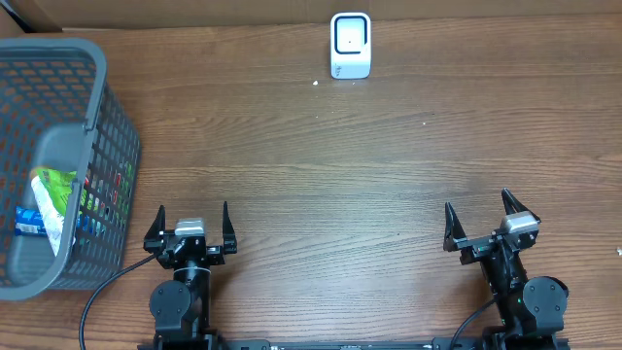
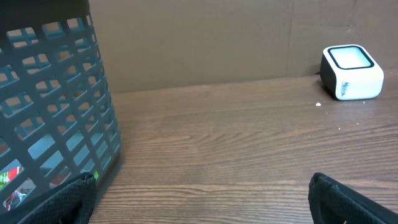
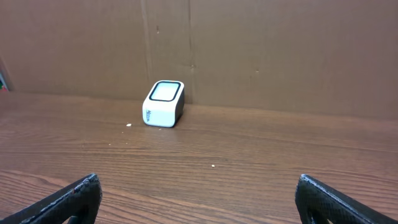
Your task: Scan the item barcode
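Left gripper (image 1: 192,214) is wide open, holding and touching nothing, at the table's (image 1: 321,165) near edge, left of centre. Right gripper (image 1: 477,204) is the same: spread full and empty, at the near edge toward the right corner. In my wrist views the fingers (image 2: 348,200) (image 3: 68,200) frame bare wood, with the white scanner beyond.

The items are in the grey mesh basket (image 1: 109,126) at the left edge. I see a green-and-white packet (image 1: 53,190) and a blue-wrapped one (image 1: 29,222) by the basket handle (image 1: 60,156). I can't make out a barcode on either.

The white barcode scanner (image 1: 350,45) sits at the far edge, about centre, just in front of the cardboard backdrop (image 3: 249,50).

The basket wall is near my left gripper's outer finger. The wood between both grippers and the scanner is open.
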You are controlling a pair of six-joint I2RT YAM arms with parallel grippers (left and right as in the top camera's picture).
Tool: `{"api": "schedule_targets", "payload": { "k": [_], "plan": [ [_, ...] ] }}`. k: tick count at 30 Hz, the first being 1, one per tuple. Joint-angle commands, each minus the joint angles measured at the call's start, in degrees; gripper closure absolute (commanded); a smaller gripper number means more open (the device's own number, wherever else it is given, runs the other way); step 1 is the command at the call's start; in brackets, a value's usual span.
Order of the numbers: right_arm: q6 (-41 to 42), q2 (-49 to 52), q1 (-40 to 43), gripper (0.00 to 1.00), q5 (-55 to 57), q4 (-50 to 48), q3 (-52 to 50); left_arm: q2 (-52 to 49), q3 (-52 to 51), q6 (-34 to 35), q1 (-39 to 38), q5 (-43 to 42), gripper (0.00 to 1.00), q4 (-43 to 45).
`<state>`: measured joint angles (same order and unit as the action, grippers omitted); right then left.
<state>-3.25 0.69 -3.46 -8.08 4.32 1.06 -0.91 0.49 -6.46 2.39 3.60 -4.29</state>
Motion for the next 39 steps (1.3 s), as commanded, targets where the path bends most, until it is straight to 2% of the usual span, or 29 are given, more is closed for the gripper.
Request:
{"api": "schedule_targets", "payload": {
  "k": [1,11,15,18,21,23,30,34,35,39],
  "plan": [
    [-0.22,-0.35,-0.26,0.0,0.55,-0.28,-0.59,0.66,-0.22,-1.25,0.31,-0.63,0.0,0.15],
    [0.0,-0.35,-0.26,0.0,-1.05,-1.73,-0.59,0.66,-0.22,-1.07,0.26,-0.92,0.01,1.46],
    [0.0,-0.35,-0.26,0.0,-4.26,-4.44,-0.57,0.66,-0.22,-0.61,0.22,-4.13,0.0,2.4],
    [0.0,-0.35,-0.26,0.0,-5.73,-7.74,0.17,0.63,0.44,0.61,0.22,-10.99,0.0,4.83],
    [-0.04,0.17,-0.17,0.0,-7.3,-7.65,4.87,-0.44,4.52,1.75,0.22,-14.86,0.0,3.72],
    [-0.07,1.92,-0.15,0.0,-8.41,-7.15,9.38,-3.08,9.79,1.75,0.22,-15.28,0.0,1.07],
    [-0.28,13.68,-0.15,0.0,-10.1,4.02,28.17,-20.79,35.04,1.68,0.22,-17.4,0.0,-15.23],
    [-1.09,21.53,-0.15,0.0,-10.97,13.25,40.33,-33.9,52.15,1.31,0.22,-17.42,0.0,-27.8],
    [-3.67,25.27,-0.15,0.0,-12.83,17.64,45.77,-39.71,60.02,1.31,0.22,-17.42,0.0,-33.48],
    [-4.98,34.27,-0.15,0.0,-13.75,27.15,57.79,-53.51,78.82,1.16,0.22,-17.62,0.0,-47.08]
  ]
}}
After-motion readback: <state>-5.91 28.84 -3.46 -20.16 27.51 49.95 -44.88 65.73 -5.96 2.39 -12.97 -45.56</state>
